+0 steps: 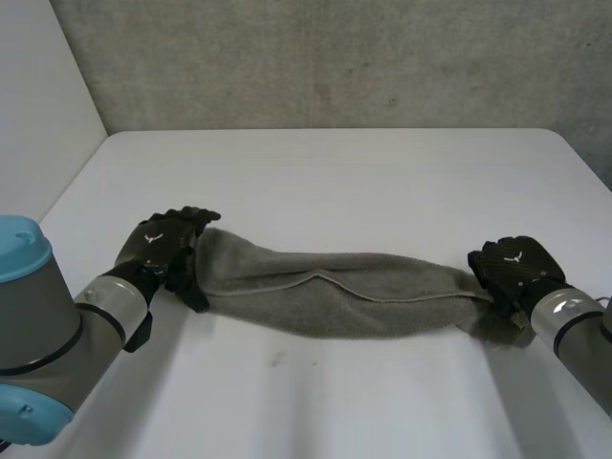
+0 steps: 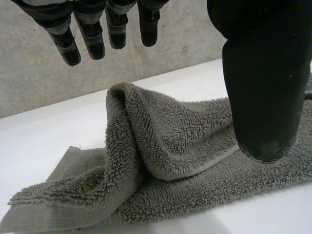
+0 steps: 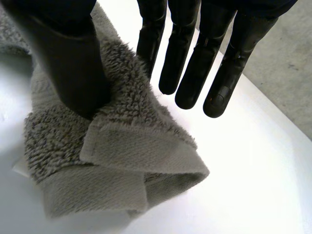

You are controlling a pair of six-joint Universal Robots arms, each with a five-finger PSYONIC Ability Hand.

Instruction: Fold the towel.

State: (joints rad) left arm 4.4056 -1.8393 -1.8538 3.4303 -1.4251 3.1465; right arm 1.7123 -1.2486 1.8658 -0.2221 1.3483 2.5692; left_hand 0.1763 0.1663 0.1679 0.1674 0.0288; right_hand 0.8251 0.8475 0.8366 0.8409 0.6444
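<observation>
A white table (image 1: pixel 335 172) under a concrete wall (image 1: pixel 335 57) carries the towel (image 1: pixel 335 292), a rumpled strip with the left hand (image 1: pixel 163 244) at 1 end and the right hand (image 1: pixel 512 268) at the other.

Left wrist view: the fingers (image 2: pixel 92 41) hang straight above the towel, holding nothing.

Right wrist view: the fingers (image 3: pixel 195 73) are straight too, and the thumb (image 3: pixel 73 63) seems to rest on the doubled end.

If you lift now, the bunched layers will likely slip free or fold crooked. Nothing around the towel blocks you.

Head overhead; wrists close on towel (image 1: pixel 335 296)
</observation>
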